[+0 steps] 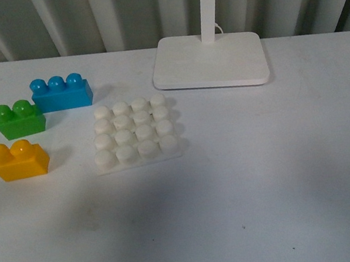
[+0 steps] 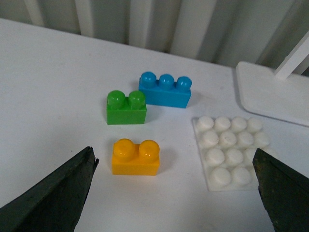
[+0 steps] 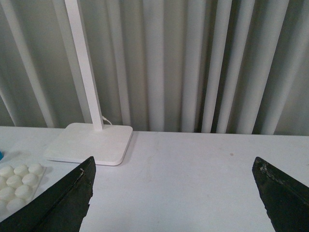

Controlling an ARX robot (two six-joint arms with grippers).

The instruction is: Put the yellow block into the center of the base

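The yellow block (image 1: 19, 160) rests on the white table at the left, studs up, apart from the base (image 1: 134, 132), a white studded square plate to its right. In the left wrist view the yellow block (image 2: 135, 157) lies ahead of my left gripper (image 2: 176, 166), which is open and holds nothing; the base (image 2: 232, 151) lies toward its other finger. My right gripper (image 3: 174, 181) is open over bare table, with a corner of the base (image 3: 17, 186) at the picture's edge. Neither arm shows in the front view.
A green two-stud brick (image 1: 18, 119) and a blue three-stud brick (image 1: 60, 93) sit just behind the yellow one. A white lamp foot (image 1: 211, 61) with its post stands behind the base. A pleated grey curtain backs the table.
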